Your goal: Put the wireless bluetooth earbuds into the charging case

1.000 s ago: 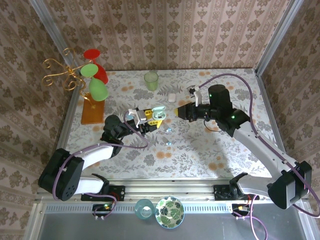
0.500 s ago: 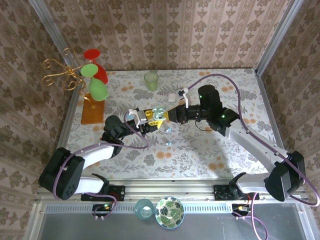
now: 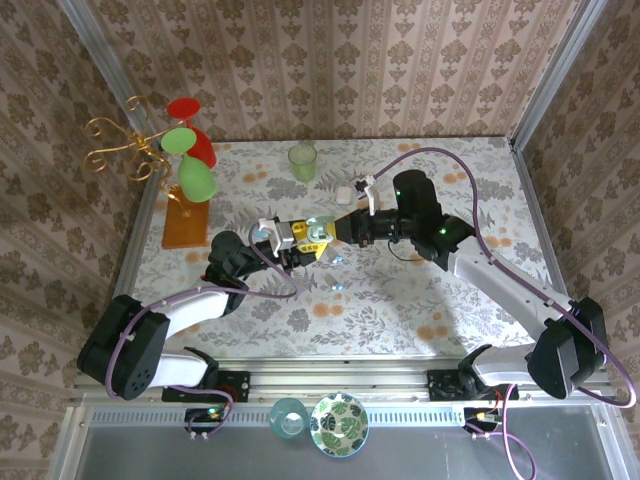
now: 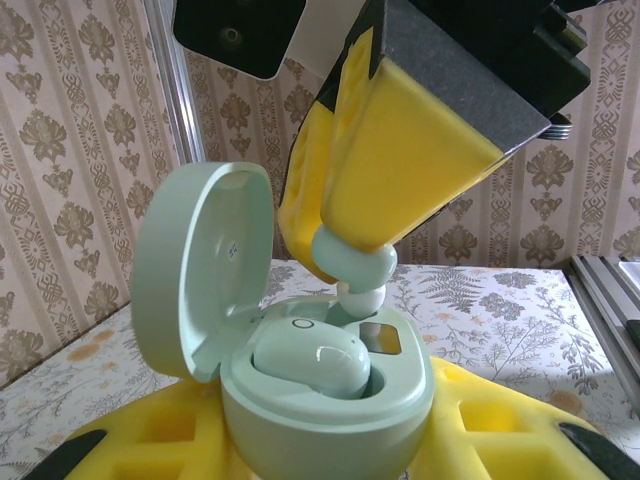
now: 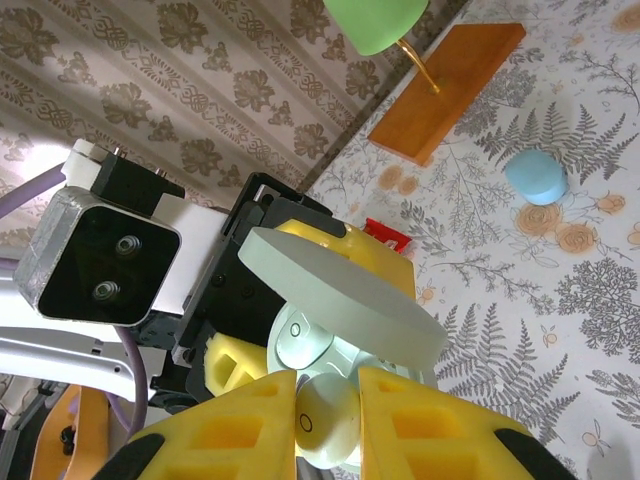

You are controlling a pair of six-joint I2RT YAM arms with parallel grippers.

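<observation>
A mint-green charging case (image 4: 330,420) stands with its lid (image 4: 200,270) open, and my left gripper (image 4: 320,452) is shut on its base between yellow pads. One mint earbud (image 4: 315,362) is seated in the case's left slot. My right gripper (image 5: 328,420) is shut on a second mint earbud (image 5: 330,428). It hangs white tip down (image 4: 358,298) just above the case's other slot, touching or nearly touching its rim. In the top view the two grippers meet at mid-table, left gripper (image 3: 303,241) and right gripper (image 3: 337,228), with the case (image 3: 318,226) between them.
A green cup (image 3: 302,160) and a small white case (image 3: 343,194) stand behind the grippers. A stand with red and green glasses (image 3: 186,160) on an orange base (image 3: 186,224) is at the left. A blue case (image 5: 537,176) and tiny pale-blue pieces (image 3: 340,285) lie on the floral table.
My right gripper has moved left with its earbud, closing the gap to the open case. The left gripper has held the case nearly still.
</observation>
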